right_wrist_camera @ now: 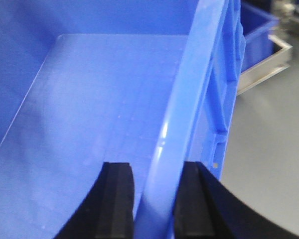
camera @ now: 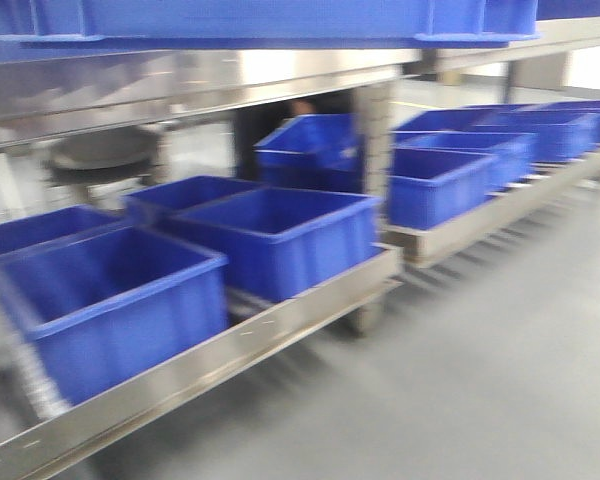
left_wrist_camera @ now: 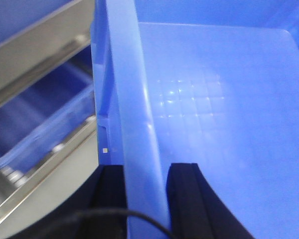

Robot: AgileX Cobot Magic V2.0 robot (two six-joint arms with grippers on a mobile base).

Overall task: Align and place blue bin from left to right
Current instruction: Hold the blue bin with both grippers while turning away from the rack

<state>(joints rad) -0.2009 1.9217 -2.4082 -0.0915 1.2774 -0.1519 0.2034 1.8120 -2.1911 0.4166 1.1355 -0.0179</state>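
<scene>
Left pincer (left_wrist_camera: 147, 174), right pincer (right_wrist_camera: 155, 172) each clamp blue bin (left_wrist_camera: 214, 99) rim

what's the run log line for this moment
object: light blue ribbed plastic bin | left gripper: shut on left wall | right gripper: shut on right wall | bin: empty, held up

The left gripper (left_wrist_camera: 147, 172) straddles one wall of the bin (left_wrist_camera: 214, 99), interior to its right; the right gripper (right_wrist_camera: 157, 169) straddles the opposite wall, interior leftward.
</scene>
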